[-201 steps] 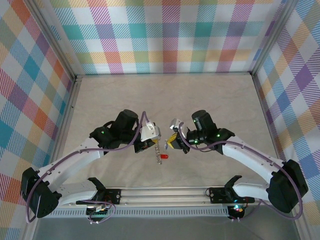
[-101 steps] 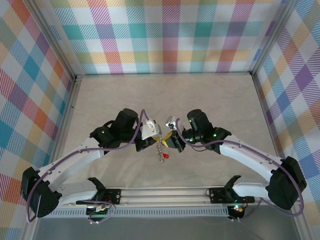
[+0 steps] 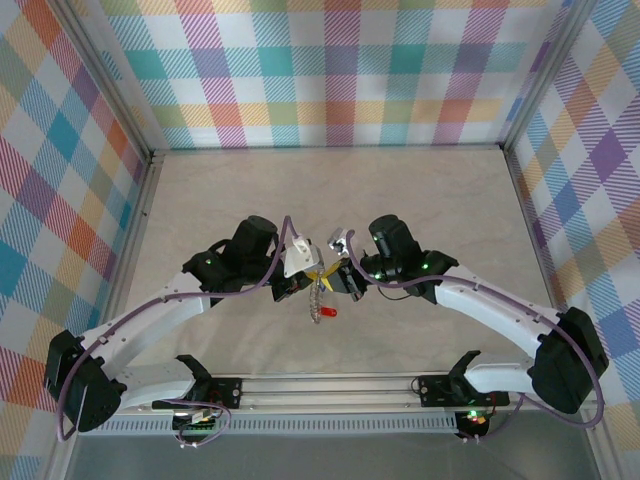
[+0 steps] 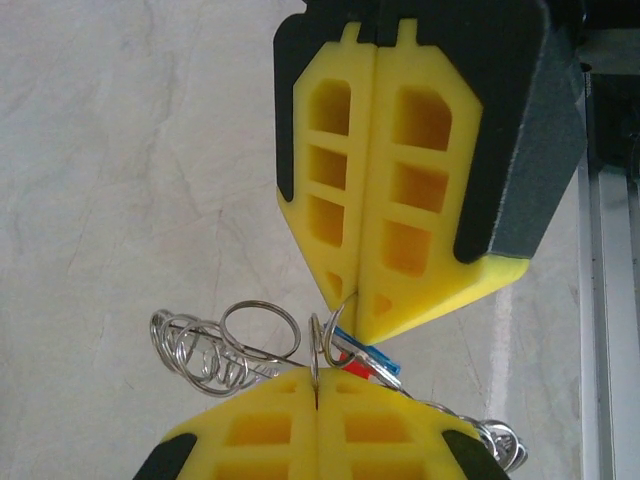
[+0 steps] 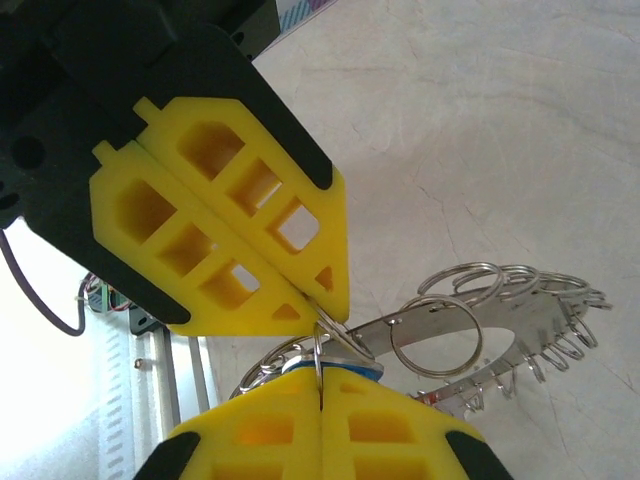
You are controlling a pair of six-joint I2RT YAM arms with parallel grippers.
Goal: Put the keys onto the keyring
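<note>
Mat'ls: keyring (image 4: pixel 314 350) = thin metal wire, bright, polished. The keys (image 5: pixel 530 310) beside it: silver-grey metal, smooth, shiny. The red piece (image 4: pixel 366 368) on it: glossy plastic. At it, left gripper (image 4: pixel 316 388) & right gripper (image 4: pixel 352 322): yellow matt plastic pads, black matt backs. The table (image 4: pixel 120 150) below it: pale, marbled, matt.
</note>
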